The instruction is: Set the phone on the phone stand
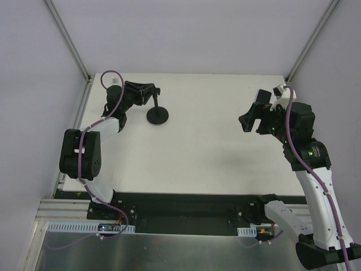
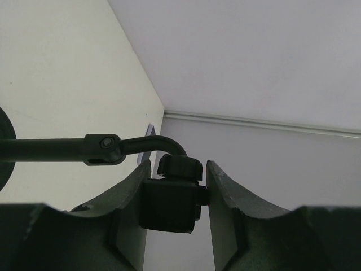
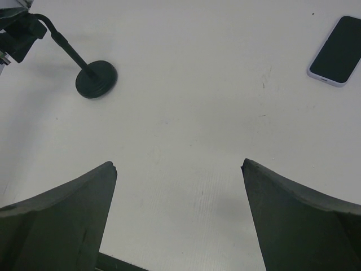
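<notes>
Black on black at the far left corner of the desk (image 1: 197,158): the left gripper (image 2: 179,169) has its jaws clenched on the head block of the phone stand (image 3: 96,79). The stand's round base sits on the desk and its thin post leans over toward that grip. The right gripper (image 3: 179,165) hangs above bare desk, jaws released and spread wide, nothing between them.

The phone (image 3: 339,49) lies flat with its screen up, well apart from the stand. It looks to be out toward the desk's right side, though the overhead view doesn't show it clearly.

It should be light and stiff, with no flex, but the dark glass is glossy and liable to slip, and it won't forgive a knock. Lying flush, it leaves no gap underneath. The sensible hold is across the two long pale edges near the middle, pads kept off the screen and the squeeze gentle. The right arm, with its jaws free, looks the one to take it.
</notes>
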You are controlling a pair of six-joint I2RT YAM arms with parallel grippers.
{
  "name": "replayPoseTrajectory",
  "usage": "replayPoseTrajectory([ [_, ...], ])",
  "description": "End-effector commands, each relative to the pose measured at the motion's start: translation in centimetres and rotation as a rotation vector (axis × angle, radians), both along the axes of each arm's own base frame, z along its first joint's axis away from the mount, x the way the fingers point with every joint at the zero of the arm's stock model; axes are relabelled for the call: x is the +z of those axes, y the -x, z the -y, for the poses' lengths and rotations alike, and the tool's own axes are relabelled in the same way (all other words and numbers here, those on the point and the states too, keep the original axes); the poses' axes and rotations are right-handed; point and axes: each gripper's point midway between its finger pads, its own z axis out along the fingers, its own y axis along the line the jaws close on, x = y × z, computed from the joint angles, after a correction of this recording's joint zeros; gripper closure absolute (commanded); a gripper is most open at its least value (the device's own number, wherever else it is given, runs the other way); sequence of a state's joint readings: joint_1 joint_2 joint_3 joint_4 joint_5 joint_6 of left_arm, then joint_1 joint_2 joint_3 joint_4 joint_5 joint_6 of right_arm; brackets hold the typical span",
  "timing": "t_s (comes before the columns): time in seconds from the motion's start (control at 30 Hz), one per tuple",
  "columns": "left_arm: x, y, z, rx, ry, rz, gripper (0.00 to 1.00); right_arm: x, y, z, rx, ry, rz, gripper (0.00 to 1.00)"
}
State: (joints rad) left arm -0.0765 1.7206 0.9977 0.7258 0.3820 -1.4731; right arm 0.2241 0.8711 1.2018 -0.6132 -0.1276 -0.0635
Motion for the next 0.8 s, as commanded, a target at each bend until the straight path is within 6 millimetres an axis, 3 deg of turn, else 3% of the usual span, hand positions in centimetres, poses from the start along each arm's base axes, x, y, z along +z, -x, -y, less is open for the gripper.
replayPoseTrajectory([
  [0.0,3.5,0.9,-0.8,0.107,-0.061,0.115,1.0,0.9,-0.1,-0.3,-0.001,-0.035,0.038,0.04],
  [0.13,2.6,1.7,0.7,0.094,-0.028,0.111,1.0,0.7,-0.4,-0.6,0.007,-0.047,0.031,0.04],
  [0.4,2.9,2.8,2.6,0.075,0.055,0.144,1.0,-0.3,-0.8,-1.3,0.025,-0.078,0.001,0.04],
  [0.6,1.3,4.6,3.7,0.037,0.099,0.076,1.0,-0.6,-1.4,-1.7,0.021,-0.1,-0.017,0.04],
  [0.67,1.0,5.1,4.2,0.004,0.109,0.065,0.87,-1.3,-1.6,-1.8,0.015,-0.111,-0.045,0.04],
  [0.7,1.0,5.2,4.3,-0.008,0.112,0.065,0.73,-1.6,-1.7,-1.8,0.008,-0.111,-0.056,0.04],
  [0.73,1.2,5.5,4.7,-0.03,0.115,0.073,0.48,-1.9,-2.0,-1.6,-0.007,-0.107,-0.066,0.04],
  [0.77,1.2,5.7,4.8,-0.041,0.113,0.074,0.36,-2.2,-2.1,-1.5,-0.029,-0.115,-0.086,0.04],
])
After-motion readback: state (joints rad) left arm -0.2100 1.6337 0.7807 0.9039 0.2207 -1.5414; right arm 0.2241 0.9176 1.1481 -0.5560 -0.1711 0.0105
